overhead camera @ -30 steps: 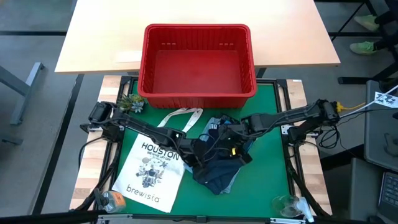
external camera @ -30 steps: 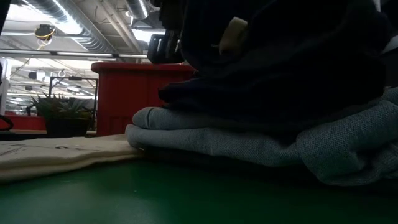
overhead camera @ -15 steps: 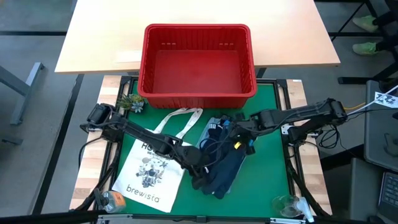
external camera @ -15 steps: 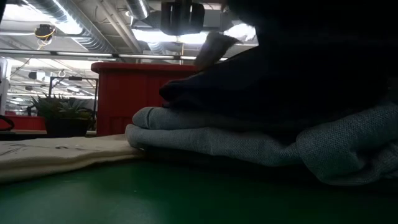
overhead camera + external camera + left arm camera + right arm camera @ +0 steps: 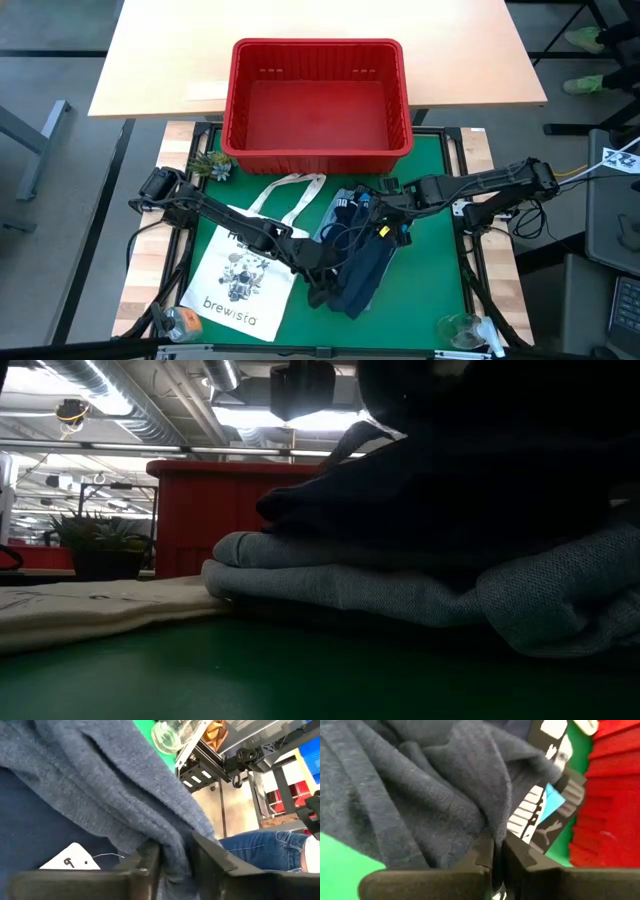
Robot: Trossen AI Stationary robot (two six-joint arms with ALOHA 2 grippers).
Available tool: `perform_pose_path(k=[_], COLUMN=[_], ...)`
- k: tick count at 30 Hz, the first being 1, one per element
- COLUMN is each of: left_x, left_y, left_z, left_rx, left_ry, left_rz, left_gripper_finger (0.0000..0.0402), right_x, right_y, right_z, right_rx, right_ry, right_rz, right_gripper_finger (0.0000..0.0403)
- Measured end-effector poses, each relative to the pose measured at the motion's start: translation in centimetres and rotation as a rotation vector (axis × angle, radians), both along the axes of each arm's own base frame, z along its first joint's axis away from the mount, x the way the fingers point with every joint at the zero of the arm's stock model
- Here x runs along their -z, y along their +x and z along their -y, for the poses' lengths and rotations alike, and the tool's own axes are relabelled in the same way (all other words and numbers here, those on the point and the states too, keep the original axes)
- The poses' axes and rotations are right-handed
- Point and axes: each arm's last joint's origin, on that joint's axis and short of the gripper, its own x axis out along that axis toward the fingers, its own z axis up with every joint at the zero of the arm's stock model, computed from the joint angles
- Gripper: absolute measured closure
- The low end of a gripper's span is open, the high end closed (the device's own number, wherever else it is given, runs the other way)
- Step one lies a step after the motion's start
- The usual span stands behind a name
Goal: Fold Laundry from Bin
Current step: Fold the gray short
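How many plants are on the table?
1: a small potted plant stands at the green mat's far left corner, beside the red bin. Others could hide under the clothes.

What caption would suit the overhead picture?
Two robot arms pinch a dark navy garment on a green table, beside a white tote bag and an empty red bin.

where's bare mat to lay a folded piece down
Bare green mat lies right of the laundry pile, toward the glass. The red bin also looks empty. The middle is crowded: both tools work in the pile, and the tote bag covers the left.
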Motion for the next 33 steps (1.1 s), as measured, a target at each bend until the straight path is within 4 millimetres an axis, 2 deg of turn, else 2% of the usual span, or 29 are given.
perform_pose_path(k=[9,13,22,33], left_x=[-0.01,-0.03,-0.12,0.04], left_y=[0.01,0.13,0.37,0.22], left_z=[0.0,-0.3,-0.79,-0.71], left_rx=[0.015,0.011,-0.06,-0.123], left_ry=[0.021,0.026,0.087,0.065], left_rz=[0.011,0.016,0.049,0.017], left_gripper_finger=[0.022,0.019,0.019,0.0195], right_x=[0.1,0.1,0.2,0.24], right_y=[-0.32,-0.33,-0.77,-0.93], right_z=[0.02,0.03,0.1,0.13], right_rx=[-0.007,-0.008,-0.011,-0.016], right_ry=[0.005,0.005,-0.003,-0.008], right_rz=[-0.037,-0.038,-0.085,-0.104], right_gripper_finger=[0.038,0.0379,0.0371,0.0255])
